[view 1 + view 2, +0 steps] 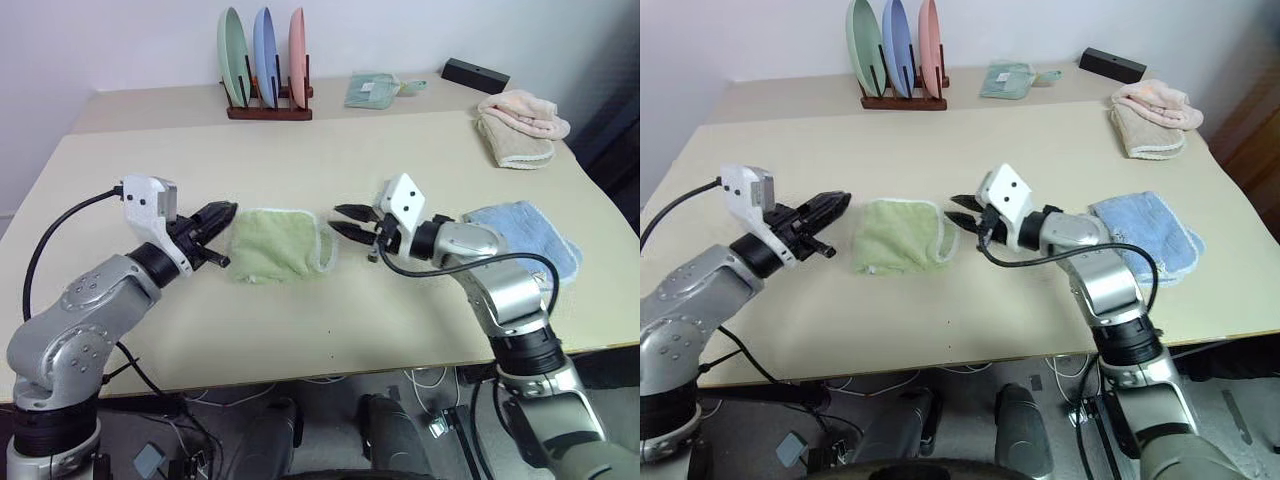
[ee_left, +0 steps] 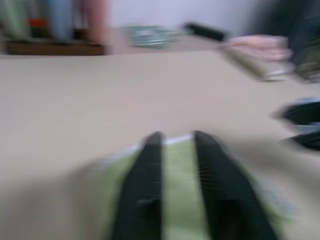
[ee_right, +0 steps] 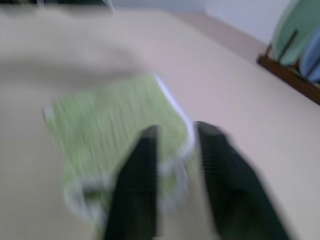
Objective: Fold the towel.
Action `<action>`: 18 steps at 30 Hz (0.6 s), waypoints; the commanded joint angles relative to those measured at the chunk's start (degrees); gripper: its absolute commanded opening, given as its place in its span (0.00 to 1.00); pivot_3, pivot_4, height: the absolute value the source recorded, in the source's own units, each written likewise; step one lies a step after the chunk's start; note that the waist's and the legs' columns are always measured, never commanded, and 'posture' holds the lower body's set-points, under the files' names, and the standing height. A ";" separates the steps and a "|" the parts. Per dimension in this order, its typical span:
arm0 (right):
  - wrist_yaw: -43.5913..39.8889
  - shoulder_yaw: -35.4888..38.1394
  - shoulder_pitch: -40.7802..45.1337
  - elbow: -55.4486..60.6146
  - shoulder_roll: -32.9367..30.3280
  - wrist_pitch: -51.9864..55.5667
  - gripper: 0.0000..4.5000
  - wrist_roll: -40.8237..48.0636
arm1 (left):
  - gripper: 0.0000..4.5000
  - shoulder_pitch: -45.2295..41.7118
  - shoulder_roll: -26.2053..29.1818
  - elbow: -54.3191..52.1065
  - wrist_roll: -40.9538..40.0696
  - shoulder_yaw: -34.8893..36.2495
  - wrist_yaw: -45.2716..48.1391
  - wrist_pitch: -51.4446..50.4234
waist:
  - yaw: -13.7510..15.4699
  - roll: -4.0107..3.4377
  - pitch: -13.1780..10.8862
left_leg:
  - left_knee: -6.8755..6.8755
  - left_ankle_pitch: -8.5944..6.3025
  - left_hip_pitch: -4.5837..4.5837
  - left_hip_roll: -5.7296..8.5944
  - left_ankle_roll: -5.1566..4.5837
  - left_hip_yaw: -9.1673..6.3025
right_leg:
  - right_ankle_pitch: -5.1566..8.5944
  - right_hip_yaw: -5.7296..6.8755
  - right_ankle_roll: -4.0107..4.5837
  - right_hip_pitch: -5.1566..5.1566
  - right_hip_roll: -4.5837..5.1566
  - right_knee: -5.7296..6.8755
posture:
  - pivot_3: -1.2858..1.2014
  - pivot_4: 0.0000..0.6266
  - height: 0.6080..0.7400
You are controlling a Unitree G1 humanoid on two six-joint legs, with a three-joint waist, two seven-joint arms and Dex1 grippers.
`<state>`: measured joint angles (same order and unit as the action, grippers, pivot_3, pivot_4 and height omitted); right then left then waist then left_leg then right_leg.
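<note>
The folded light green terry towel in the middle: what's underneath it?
The light green terry towel lies flat on the bare beige table, between the two grippers. Its folded layers cover the table patch beneath it, so anything under it cannot be seen.

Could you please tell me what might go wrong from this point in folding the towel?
1. The towel lies folded, but its white-edged end by the right gripper looks loose and curled. It may spring open, or a nearby sweep could snag it.
2. The left gripper hovers close to the opposite end, so a low pass could drag the bundle askew.
3. The right arm sits beside the blue towel and might brush it.
</note>
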<state>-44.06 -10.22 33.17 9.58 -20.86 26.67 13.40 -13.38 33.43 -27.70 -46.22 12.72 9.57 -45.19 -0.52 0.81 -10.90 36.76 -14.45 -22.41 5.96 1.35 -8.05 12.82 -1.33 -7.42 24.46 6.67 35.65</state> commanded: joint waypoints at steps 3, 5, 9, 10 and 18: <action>2.07 -6.36 1.66 -6.00 4.74 0.07 0.01 -3.26 | 0.12 -0.77 -2.83 4.64 14.17 -12.86 0.70 5.51 | -0.01 0.00 0.02 | -0.01 0.00 -0.01 0.03 0.00 0.00 | -0.01 0.00 0.00 0.01 0.02 -0.01 | 0.52 0.24 1.00; 3.22 -9.23 1.04 -9.98 5.98 0.01 0.01 -5.81 | 0.12 -0.98 -5.25 7.63 17.00 -15.40 0.53 6.54 | -0.12 0.00 0.01 | -0.02 0.00 -0.01 0.04 0.00 0.00 | -0.01 0.00 0.00 0.03 0.01 -0.01 | 0.52 0.24 1.00; 4.35 -12.77 0.06 -14.70 5.77 -2.55 0.01 -10.56 | 0.12 -0.19 -7.05 9.81 20.50 -16.99 2.00 7.33 | -0.19 0.00 0.01 | -0.13 0.01 -0.01 0.04 0.02 0.01 | -0.03 0.00 0.00 0.13 0.01 0.04 | 0.52 0.24 1.00; 4.34 -12.84 0.03 -15.07 5.84 -2.87 0.01 -10.82 | 0.12 -0.14 -7.27 9.91 21.09 -17.01 2.37 7.44 | -0.19 -0.01 0.01 | -0.16 0.02 -0.01 0.04 0.03 0.01 | -0.03 0.00 0.00 0.15 0.01 0.05 | 0.52 0.24 1.00; 6.34 -6.81 -2.71 -11.76 5.80 -3.08 0.01 -8.24 | 0.12 3.91 -10.14 9.01 20.00 -11.87 5.63 10.39 | -0.08 -0.02 0.09 | -0.30 0.07 0.09 0.02 0.11 -0.02 | -0.03 -0.01 0.00 0.11 0.03 0.06 | 0.52 0.24 1.00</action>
<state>-37.94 -19.77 30.32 -4.53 -14.94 23.92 3.86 -9.61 23.46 -16.93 -24.91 -1.82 14.70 -35.53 -0.60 0.79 -10.81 36.46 -14.37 -22.32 5.98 1.47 -8.09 12.79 -1.34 -7.42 24.57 6.70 35.70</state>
